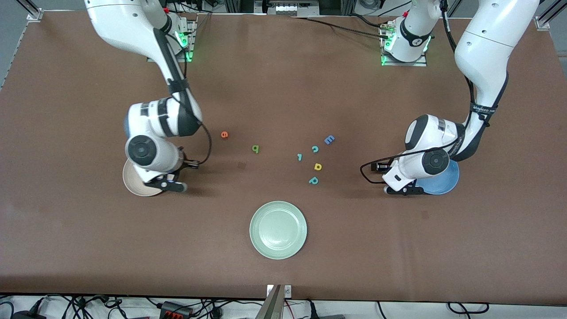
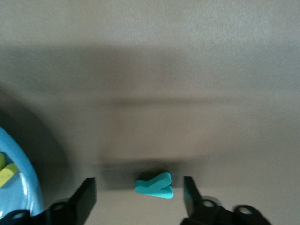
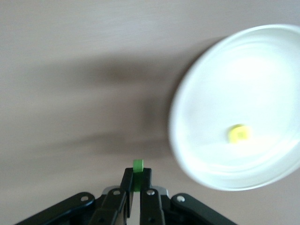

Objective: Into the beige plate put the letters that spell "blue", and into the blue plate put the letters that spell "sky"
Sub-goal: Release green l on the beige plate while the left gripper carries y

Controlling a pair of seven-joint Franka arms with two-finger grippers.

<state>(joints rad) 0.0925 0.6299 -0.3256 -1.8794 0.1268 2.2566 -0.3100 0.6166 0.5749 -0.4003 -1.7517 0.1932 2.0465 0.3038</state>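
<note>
My right gripper is shut on the dark green bar-like l. It hangs over the table just beside the beige plate, where the yellow u lies. My left gripper is low at the table next to the blue plate. Its fingers are open on either side of the teal y, which lies flat on the table. A yellow letter rests in the blue plate. The orange e and light green b lie mid-table.
A pale green plate sits nearer the front camera at the middle. Farther from the camera than it lie loose letters: blue m, teal c, a small teal piece, yellow a, teal p.
</note>
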